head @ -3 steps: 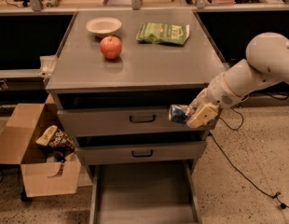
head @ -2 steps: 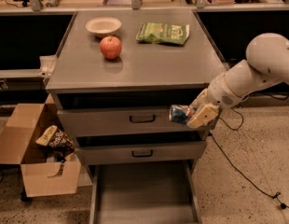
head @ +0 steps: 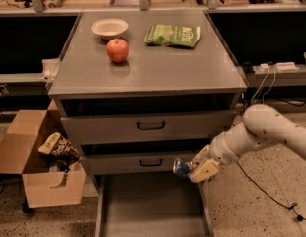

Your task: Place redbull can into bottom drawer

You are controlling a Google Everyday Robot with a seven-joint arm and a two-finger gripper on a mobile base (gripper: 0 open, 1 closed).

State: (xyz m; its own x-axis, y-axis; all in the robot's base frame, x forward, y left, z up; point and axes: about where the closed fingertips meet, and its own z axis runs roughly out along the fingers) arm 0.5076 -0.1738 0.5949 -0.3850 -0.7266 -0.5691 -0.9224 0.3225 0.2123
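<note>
**Lowered since a second ago: arm and can now at the drawer mouth**

Camera view, the only one.
- Arm has come down from beside the upper drawer front to just below the middle drawer point(head: 150, 162). Nothing else has shifted.
- Gripper point(head: 198, 170) sits at the right front corner of the cabinet, above the right side of the bottom drawer point(head: 148, 209), which is pulled out.
- Fingers are closed on the redbull can point(head: 182, 167). The can lies roughly sideways and pokes out to the left of them, in the air and clear of the drawer floor.
- Apple point(head: 117, 50), bowl point(head: 109, 27) and green snack bag point(head: 172, 35) rest on the cabinet top, well apart from the work.

Risks, as I judge them:
- The can hangs close to the drawer's right wall. A release here may clip the rim and tip it out onto the floor.
- Dropped on its side from this height, it will likely roll or bounce in the flat tray.
- The hold looks to be near one end, so a jolt could twist the can loose.
- The gripper is near the middle drawer's face, and a move inward without more descent could knock it.
</note>
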